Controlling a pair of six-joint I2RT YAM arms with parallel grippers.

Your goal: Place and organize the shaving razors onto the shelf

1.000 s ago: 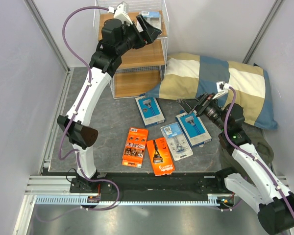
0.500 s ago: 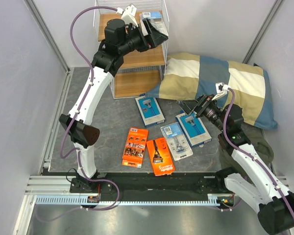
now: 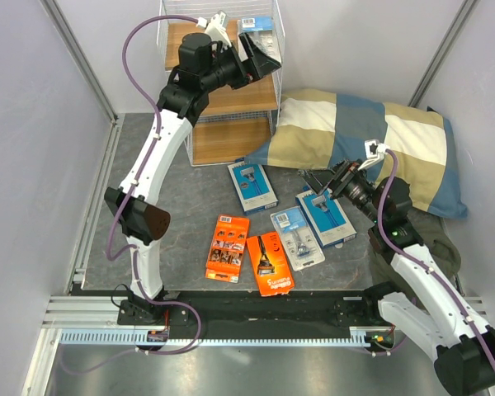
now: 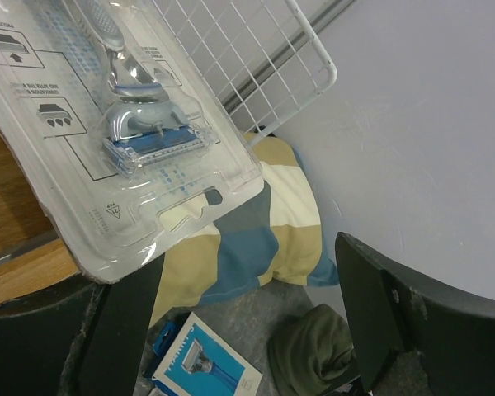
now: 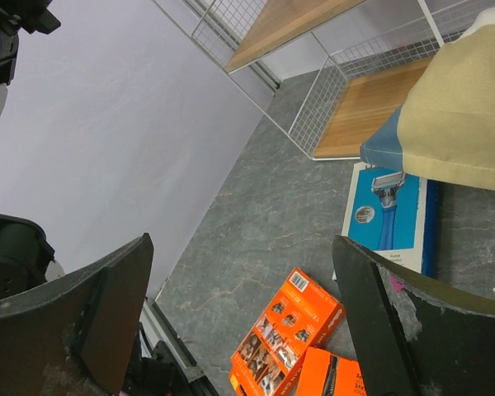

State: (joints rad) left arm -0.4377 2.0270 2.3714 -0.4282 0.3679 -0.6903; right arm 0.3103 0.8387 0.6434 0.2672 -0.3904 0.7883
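Observation:
The shelf (image 3: pixel 231 99) stands at the back, white wire with wooden tiers. One clear blister razor pack (image 3: pixel 256 24) lies on its top tier; in the left wrist view this pack (image 4: pixel 124 124) rests on the wood, its lower edge over my left finger. My left gripper (image 3: pixel 262 56) (image 4: pixel 247 272) is open beside it. On the table lie two blue boxes (image 3: pixel 253 186) (image 3: pixel 326 216), a clear blister pack (image 3: pixel 297 238) and two orange packs (image 3: pixel 228 247) (image 3: pixel 269 264). My right gripper (image 3: pixel 322 177) (image 5: pixel 241 243) is open and empty above the right blue box.
A blue-and-beige checked pillow (image 3: pixel 371 140) lies right of the shelf, its corner over the table near the blue boxes. An olive green cloth (image 3: pixel 436 243) lies beside the right arm. Grey walls close in both sides.
My left gripper has moved a little down and right at the shelf top, and the blister pack has shifted farther back on the top tier. The right arm has barely moved.

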